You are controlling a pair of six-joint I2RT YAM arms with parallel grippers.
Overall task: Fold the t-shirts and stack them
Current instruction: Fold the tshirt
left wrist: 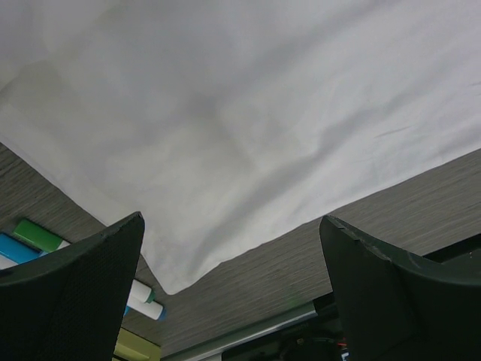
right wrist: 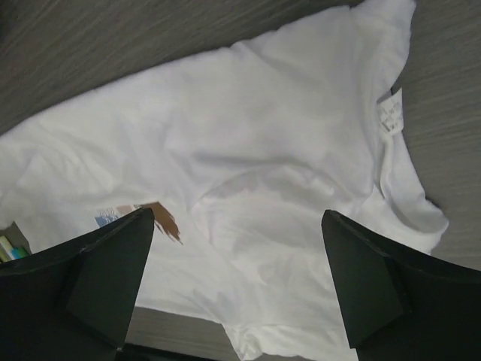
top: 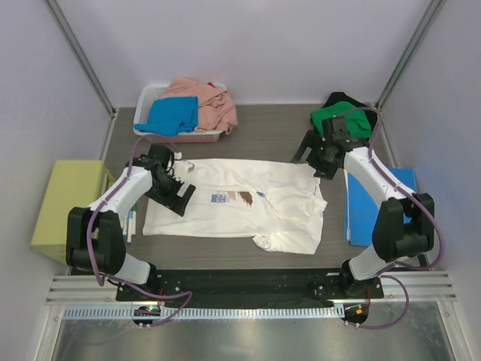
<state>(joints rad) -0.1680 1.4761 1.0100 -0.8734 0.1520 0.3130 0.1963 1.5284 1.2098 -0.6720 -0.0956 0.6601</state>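
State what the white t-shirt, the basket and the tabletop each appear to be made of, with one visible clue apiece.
White t-shirt: soft matte cloth; it wrinkles and folds.
Basket: likely rigid white plastic; slotted walls.
Tabletop: grey wood-grain surface, possibly laminate; fine streaks, matte.

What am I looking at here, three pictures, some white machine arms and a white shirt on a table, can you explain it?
These are two robot arms bolted at the table's near edge. One picture looks down from above. The other two come from cameras on each wrist; the dark shapes at the bottom are that arm's own fingers.

A white t-shirt lies spread on the table. The left gripper and the right gripper are both open above it, holding nothing. At the back a basket holds pink and blue shirts; green and black ones lie at the back right. A blue folder lies on the right.
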